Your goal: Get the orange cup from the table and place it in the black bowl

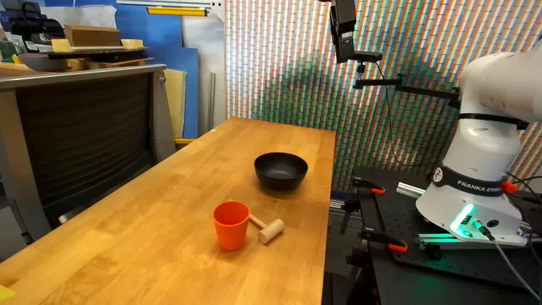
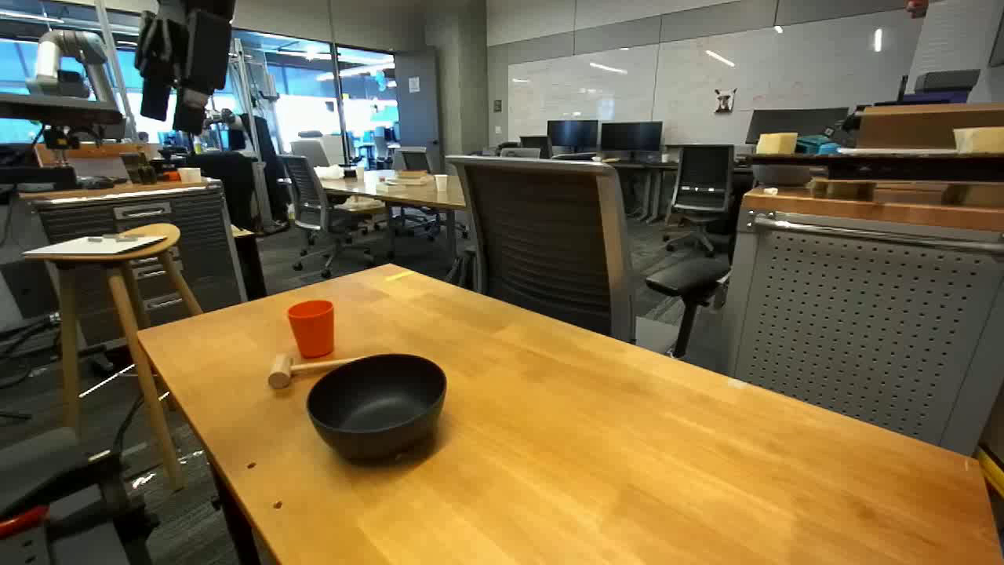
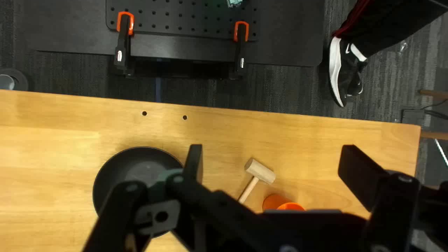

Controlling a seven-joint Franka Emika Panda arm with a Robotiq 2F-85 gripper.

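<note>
High above the desk [image 1: 148,224], my end effector [image 3: 272,161] hangs with its two fingers [image 3: 360,175] spread wide, gripping nothing, as I operate from afar. The orange cup [image 1: 231,231] stands on the desk below, upright, mouth up, its long axis vertical. A wooden mallet [image 1: 270,231] lies just beside it, on the side toward the black bowl [image 1: 281,173], the cup's destination. In the wrist view the cup shows in the gap between the fingers, partly hidden by the end effector's own body; it stands farther from the robot's base [image 1: 449,212] than the mallet's head does. I judge the coming move to be mainly a descent, with some shift outward from that base; how much, I cannot tell. With the cup upright, a straight-down approach, one finger either side, should suit.
</note>
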